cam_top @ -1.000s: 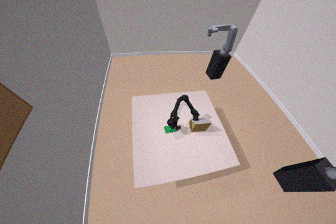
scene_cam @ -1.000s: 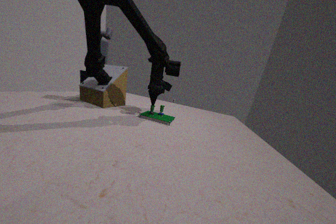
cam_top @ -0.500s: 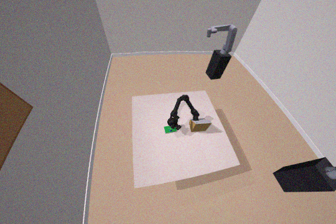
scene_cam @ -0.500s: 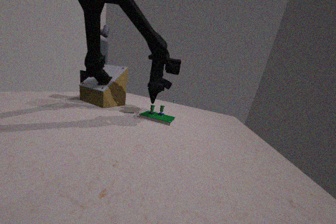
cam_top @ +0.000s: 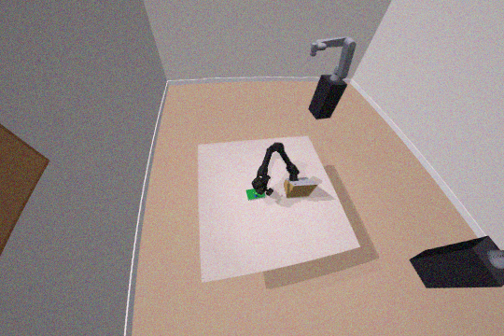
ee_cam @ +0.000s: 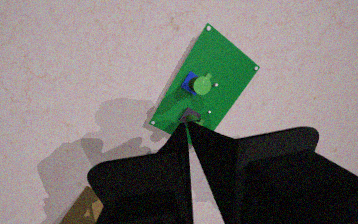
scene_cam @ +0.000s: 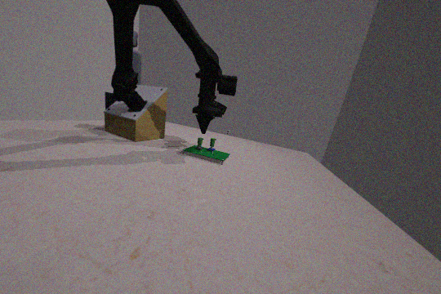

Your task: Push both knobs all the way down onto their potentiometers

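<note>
The green circuit board (cam_top: 251, 196) (scene_cam: 220, 155) (ee_cam: 220, 60) stands low on the table. A green knob (scene_cam: 212, 141) (ee_cam: 202, 85) stands raised over the blue potentiometer (scene_cam: 211, 149) (ee_cam: 188, 81). The other green knob (scene_cam: 200, 140) stands over the dark grey potentiometer (scene_cam: 199, 147) (ee_cam: 189, 114); in the wrist view it is mostly hidden behind the fingertips. It also looks raised, though its lower end is small to judge. My gripper (scene_cam: 203, 132) (ee_cam: 186, 126) is shut and empty, pointing down. Its tips are a little above the knobs, nearest the one on the grey potentiometer, with a visible gap.
The arm's wooden base block (cam_top: 301, 189) (scene_cam: 120, 127) with a grey sloped top stands beside the board on the pale table (cam_top: 231, 243) (scene_cam: 108, 204). Two black pedestals (cam_top: 328, 98) (cam_top: 459, 266) with grey arms stand off the table.
</note>
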Action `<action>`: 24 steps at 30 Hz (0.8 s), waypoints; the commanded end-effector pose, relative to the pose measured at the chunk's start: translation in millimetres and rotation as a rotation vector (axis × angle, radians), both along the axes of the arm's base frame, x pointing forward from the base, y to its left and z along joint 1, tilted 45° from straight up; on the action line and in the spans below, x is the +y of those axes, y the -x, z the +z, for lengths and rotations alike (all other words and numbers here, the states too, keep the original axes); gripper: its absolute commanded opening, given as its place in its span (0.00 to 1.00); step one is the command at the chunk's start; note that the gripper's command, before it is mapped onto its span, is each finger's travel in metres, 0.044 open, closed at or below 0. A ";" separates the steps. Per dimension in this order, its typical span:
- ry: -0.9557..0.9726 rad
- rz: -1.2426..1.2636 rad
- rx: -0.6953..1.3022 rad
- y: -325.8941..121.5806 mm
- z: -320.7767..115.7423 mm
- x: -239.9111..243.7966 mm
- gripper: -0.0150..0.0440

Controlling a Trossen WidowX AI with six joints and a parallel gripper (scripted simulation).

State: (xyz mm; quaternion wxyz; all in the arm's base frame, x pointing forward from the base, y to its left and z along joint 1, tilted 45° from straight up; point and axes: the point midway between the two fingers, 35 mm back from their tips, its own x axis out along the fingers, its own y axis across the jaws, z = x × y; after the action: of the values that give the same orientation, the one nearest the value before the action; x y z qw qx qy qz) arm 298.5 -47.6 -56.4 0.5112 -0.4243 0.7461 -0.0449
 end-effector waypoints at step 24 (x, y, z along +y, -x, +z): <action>-0.116 0.665 0.637 -15.5 -0.4 2.9 0.25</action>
State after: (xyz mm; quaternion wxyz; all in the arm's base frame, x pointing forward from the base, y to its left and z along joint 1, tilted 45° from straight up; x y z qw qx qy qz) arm 310.0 -45.7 -57.0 0.2940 -0.5905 0.7054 0.2593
